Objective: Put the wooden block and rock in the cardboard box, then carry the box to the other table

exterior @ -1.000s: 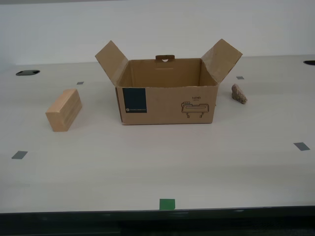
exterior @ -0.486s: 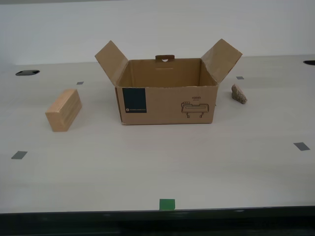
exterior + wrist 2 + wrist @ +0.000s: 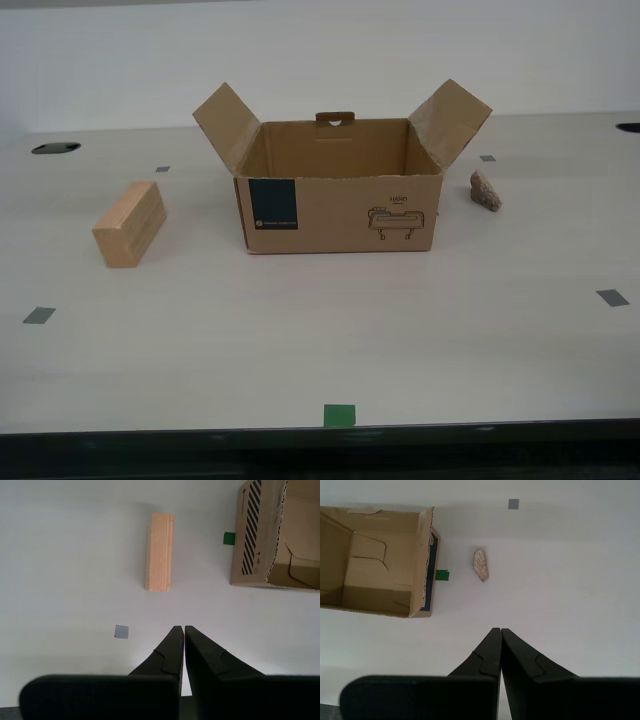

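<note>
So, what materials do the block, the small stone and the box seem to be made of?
The wooden block: pale unfinished wood, with grain lines showing. The rock: rough, speckled grey-brown stone. The cardboard box: matte brown corrugated cardboard, fluted at the flap edges.

The brown corrugated cardboard box [image 3: 340, 190] with its navy label panel is shown whole only in the exterior view, though its floor stays hidden behind the front wall there. In the second wrist view the box [image 3: 272, 535] runs off the picture's edge, as it does in the first wrist view [image 3: 375, 562]. Beyond the box, a dark oval opening [image 3: 56, 148] in the desk cannot be identified, and a second dark shape [image 3: 629, 127] is cut off by the frame. The small print under the line-drawn logo [image 3: 398, 218] is too fine to read. Neither arm appears in the exterior view.
</note>
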